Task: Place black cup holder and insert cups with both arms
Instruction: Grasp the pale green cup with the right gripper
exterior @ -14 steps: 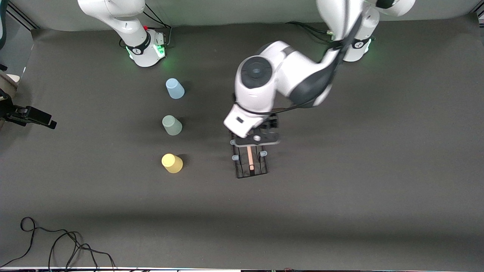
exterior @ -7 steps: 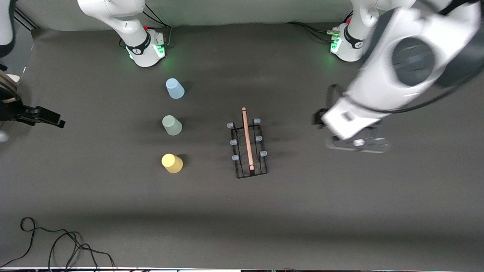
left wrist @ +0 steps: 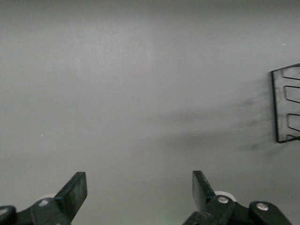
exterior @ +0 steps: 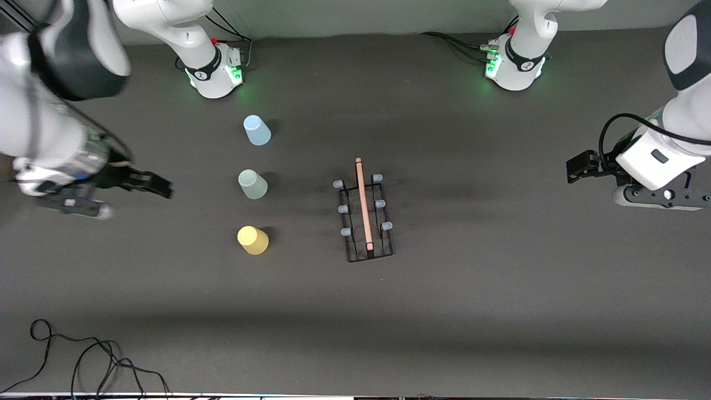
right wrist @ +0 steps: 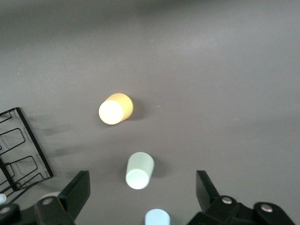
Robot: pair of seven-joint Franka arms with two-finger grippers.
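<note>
My left end effector (exterior: 580,166) hangs over bare counter (exterior: 500,289) at the left arm's end, fingers spread wide, holding nothing. My right end effector (exterior: 153,186) hangs wide and empty beside the cups (exterior: 253,184). The black cup holder (exterior: 364,214) stands mid-counter, untouched.

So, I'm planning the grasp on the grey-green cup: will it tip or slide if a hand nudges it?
The grey-green cup stands upside down, wide rim on the table, so it probably resists tipping. It looks like thin plastic, likely light, so a nudge may slide it. Its tapered wall could slip downward out of a loose pinch.
</note>
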